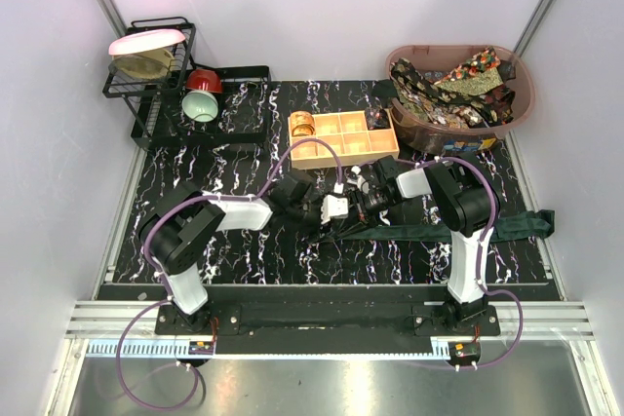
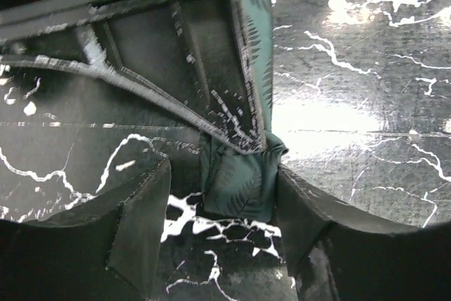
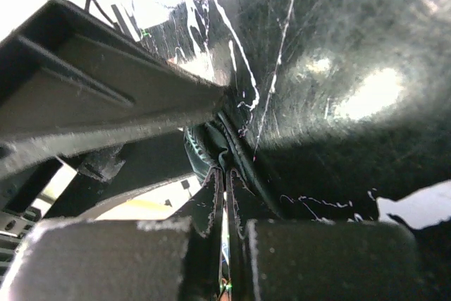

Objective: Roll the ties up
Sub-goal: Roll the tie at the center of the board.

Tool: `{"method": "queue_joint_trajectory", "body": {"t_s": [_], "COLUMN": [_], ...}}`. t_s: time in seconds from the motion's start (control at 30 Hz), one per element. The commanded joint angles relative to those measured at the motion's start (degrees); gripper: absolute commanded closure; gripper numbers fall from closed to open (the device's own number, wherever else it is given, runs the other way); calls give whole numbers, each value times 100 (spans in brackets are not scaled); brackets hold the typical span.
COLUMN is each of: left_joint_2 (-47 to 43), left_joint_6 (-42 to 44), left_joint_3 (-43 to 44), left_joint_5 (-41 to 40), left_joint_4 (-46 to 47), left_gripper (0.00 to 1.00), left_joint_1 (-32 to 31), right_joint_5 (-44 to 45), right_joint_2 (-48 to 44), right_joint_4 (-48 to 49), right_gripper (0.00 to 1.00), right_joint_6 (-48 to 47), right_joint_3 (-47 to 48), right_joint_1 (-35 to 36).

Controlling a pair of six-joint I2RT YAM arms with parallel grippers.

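A dark green tie lies across the table's right half, its near end folded into a small wad. My right gripper is shut on the fabric at that wad, its fingertips pressing down on it from above in the left wrist view. My left gripper stands open around the wad. Its right finger sits close against the wad's edge and its left finger is well apart from it. Both grippers meet at mid-table. More patterned ties fill a basket.
A tan wooden box with square compartments stands just behind the grippers, a gold rolled item in its left cell. The brown basket is at the back right. A black dish rack with bowls is at the back left.
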Motion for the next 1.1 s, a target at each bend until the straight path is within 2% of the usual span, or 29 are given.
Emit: {"method": "queue_joint_trajectory", "body": {"t_s": [0.0, 0.2, 0.33, 0.37, 0.6, 0.67, 0.8, 0.9, 1.0, 1.03, 1.07], "left_joint_2": [195, 160, 177, 195, 204, 230, 239, 248, 283, 283, 283], "left_joint_6": [385, 367, 192, 131, -221, -326, -476, -581, -669, -652, -609], "left_joint_3": [165, 227, 262, 271, 210, 201, 192, 210, 262, 263, 245], "left_joint_5": [-252, -366, -524, -585, -735, -761, -814, -779, -779, -753, -718], "left_joint_4": [-324, -607, -721, -765, -809, -792, -730, -730, -756, -774, -783], "left_gripper": [41, 50, 69, 71, 75, 76, 76, 76, 76, 76, 73], "left_joint_1": [-199, -287, -305, -305, -305, -305, -305, -305, -305, -305, -305], "right_joint_5": [217, 217, 252, 261, 402, 411, 270, 235, 243, 278, 305], "right_joint_2": [-139, -218, -280, -297, -526, -544, -491, -394, -385, -403, -446], "right_joint_4": [-178, -328, -468, -521, -601, -522, -136, -3, 41, 32, 6], "right_gripper": [100, 100, 100, 98, 59, 57, 62, 71, 87, 100, 100], "right_joint_6": [-254, -334, -465, -483, -404, -361, 8, 106, 123, 123, 71], "right_joint_3": [175, 333, 430, 456, 351, 281, 114, 79, 105, 122, 131], "right_joint_1": [-27, -9, 0, 0, 0, 0, 9, 35, 35, 35, 35]}}
